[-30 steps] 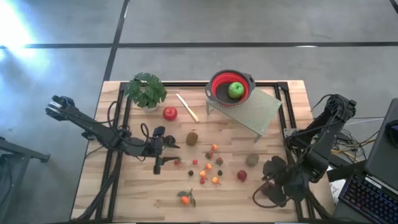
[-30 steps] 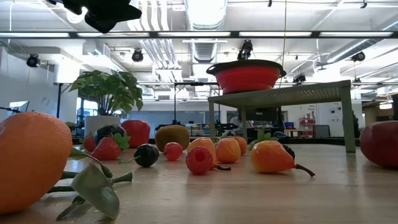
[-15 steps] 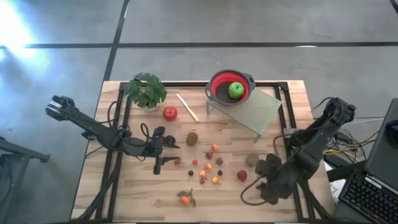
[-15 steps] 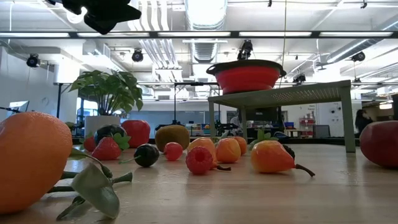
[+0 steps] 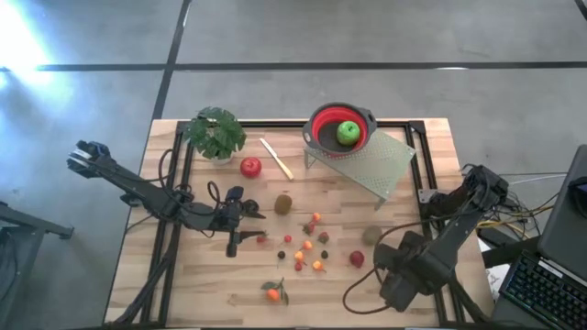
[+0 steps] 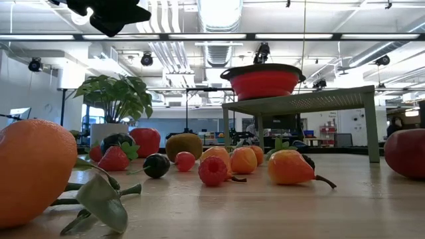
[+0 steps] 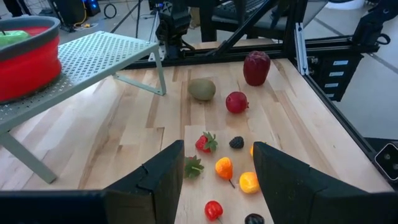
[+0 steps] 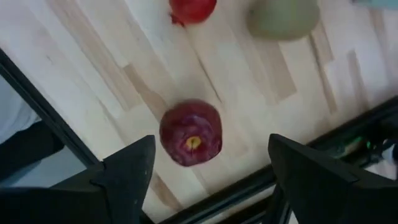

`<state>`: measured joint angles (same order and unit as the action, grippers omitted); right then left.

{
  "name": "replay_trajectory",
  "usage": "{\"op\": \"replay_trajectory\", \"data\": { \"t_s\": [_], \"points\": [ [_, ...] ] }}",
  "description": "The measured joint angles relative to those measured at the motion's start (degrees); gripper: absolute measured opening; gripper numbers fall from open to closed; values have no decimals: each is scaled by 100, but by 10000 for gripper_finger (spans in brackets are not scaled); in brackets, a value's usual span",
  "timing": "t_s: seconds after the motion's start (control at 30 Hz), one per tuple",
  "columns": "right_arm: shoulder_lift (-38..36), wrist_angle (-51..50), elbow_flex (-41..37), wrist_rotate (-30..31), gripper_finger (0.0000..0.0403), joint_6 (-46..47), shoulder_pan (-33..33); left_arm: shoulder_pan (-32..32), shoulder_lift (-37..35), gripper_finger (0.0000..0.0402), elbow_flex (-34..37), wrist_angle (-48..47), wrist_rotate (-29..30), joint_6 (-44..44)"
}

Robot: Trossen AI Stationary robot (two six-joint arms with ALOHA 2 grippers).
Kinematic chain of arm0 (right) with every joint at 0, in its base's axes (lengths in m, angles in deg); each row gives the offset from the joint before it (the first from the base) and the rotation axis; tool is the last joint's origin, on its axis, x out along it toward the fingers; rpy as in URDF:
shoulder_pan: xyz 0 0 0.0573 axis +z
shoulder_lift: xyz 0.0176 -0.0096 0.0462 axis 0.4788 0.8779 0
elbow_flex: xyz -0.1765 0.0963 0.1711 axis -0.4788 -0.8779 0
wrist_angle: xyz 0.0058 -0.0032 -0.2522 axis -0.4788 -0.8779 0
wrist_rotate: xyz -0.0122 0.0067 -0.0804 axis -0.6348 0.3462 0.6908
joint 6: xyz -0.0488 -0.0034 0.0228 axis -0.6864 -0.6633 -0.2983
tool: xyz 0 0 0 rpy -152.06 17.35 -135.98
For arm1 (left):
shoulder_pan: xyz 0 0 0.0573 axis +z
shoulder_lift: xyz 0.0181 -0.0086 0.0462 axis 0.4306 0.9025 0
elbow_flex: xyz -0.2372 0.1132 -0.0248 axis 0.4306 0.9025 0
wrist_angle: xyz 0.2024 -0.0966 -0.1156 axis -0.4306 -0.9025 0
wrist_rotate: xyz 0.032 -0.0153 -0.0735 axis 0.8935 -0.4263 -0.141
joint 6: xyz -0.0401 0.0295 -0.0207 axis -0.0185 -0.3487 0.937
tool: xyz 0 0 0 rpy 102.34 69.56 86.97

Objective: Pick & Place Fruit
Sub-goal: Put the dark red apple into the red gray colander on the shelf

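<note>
Small fruit lies on the wooden table (image 5: 202, 284): berries and strawberries (image 5: 307, 246), two kiwis (image 5: 283, 203) (image 5: 371, 235), a red fruit (image 5: 357, 259), a red apple (image 5: 250, 167) and a leafy tangerine (image 5: 273, 293). A green apple (image 5: 348, 133) sits in the red bowl (image 5: 323, 124). My right gripper (image 8: 227, 177) hangs open, pointing down over a dark red apple (image 8: 189, 132) near the table's right edge; its fingers stand on either side, above it. My left gripper (image 7: 217, 180) is open over the table's left middle, holding nothing.
The red bowl stands on a grey perforated rack (image 5: 367, 163) at the far right. A potted plant (image 5: 214, 134) and a pale knife (image 5: 275, 158) are at the far left. A black frame rail (image 8: 261, 180) runs close beside the dark red apple.
My right arm has folded lower and swung toward the table's near edge. Its gripper has tipped over until it points down above the table's near right corner. The fruit lies as before.
</note>
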<state>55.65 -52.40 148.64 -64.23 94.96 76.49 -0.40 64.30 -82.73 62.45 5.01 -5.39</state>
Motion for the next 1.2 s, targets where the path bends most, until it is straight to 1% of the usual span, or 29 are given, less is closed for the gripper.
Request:
{"op": "replay_trajectory", "data": {
  "t_s": [0.27,0.5,0.77,1.03,1.2],
  "points": [
    [-49,-28,-11,3,326,912,316,0,0,197,0,-5,0,-131],
    [-69,-39,-50,217,303,1546,682,0,0,197,0,-38,0,-119],
    [-71,-83,-184,457,291,1637,740,0,0,197,0,-37,0,-33],
    [-232,-89,-348,467,309,1708,738,0,0,197,0,-33,0,-2],
    [-339,-83,-354,639,313,1815,738,-1,0,197,0,-33,0,-2]
  ]
}}
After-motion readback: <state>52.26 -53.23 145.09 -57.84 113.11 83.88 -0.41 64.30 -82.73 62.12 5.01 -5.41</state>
